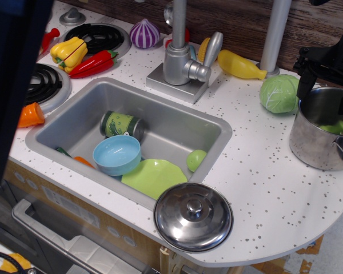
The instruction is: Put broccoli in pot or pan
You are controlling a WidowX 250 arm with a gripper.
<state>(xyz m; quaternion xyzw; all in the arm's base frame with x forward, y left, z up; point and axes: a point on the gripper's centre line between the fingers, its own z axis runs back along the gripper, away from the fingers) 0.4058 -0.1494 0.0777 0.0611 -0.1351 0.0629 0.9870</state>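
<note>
Jaws: mine, black gripper (330, 77), spread and empty above the pot.
Broccoli: small light-green plastic floret (335, 128) inside the shiny steel pot (320, 145), counter's right edge.

the black tool (330, 85) hangs upright at far right, fingers spread.

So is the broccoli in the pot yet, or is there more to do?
Looks nearly done: the broccoli lies inside the pot, low against its far wall. The gripper hangs over the pot's rim with nothing visibly in it; its jaws look parted. What's left is probably just lifting the arm away.
</note>
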